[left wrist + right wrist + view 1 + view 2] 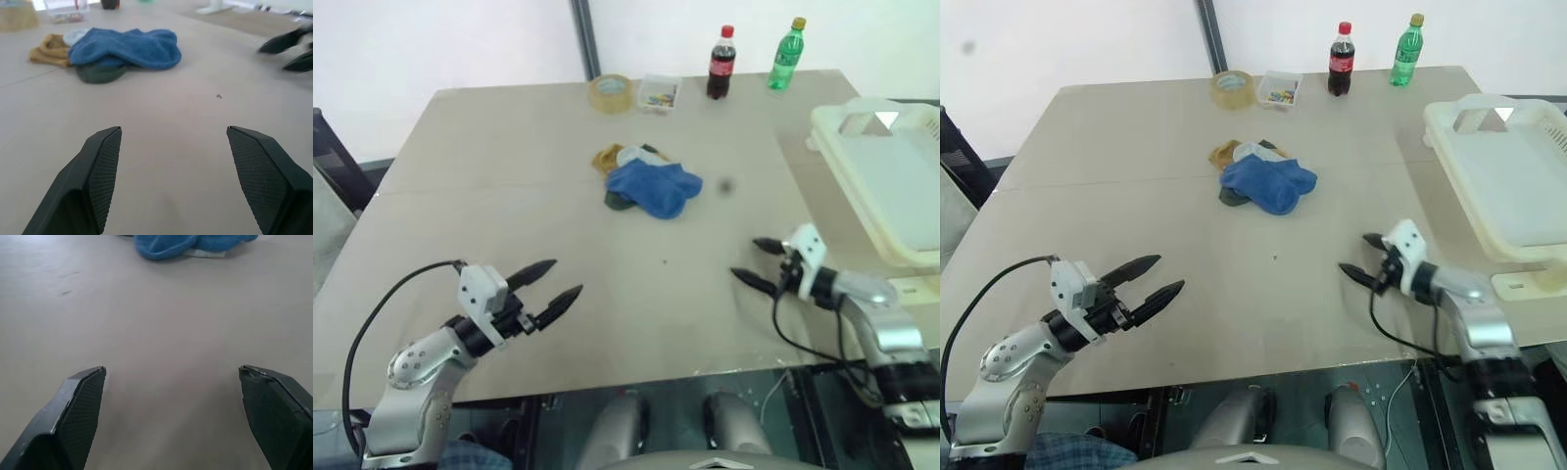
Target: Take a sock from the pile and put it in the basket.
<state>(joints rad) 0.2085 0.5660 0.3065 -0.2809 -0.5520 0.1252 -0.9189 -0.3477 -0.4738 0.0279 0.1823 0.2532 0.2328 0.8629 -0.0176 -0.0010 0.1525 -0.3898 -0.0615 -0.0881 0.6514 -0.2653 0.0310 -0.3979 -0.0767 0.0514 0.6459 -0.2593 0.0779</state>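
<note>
Reaching for the pile at mid-table calls for the right claw, spread wide and empty, well short of it. Best aimed low at the blue sock on top, then carried to the basket on the right; left claw also spread, idle.

head eyes look down; low wrist views share the pile.

Far edge of the table

From the tape roll rightward: clear box just beside it, cola bottle, then green bottle.
</note>
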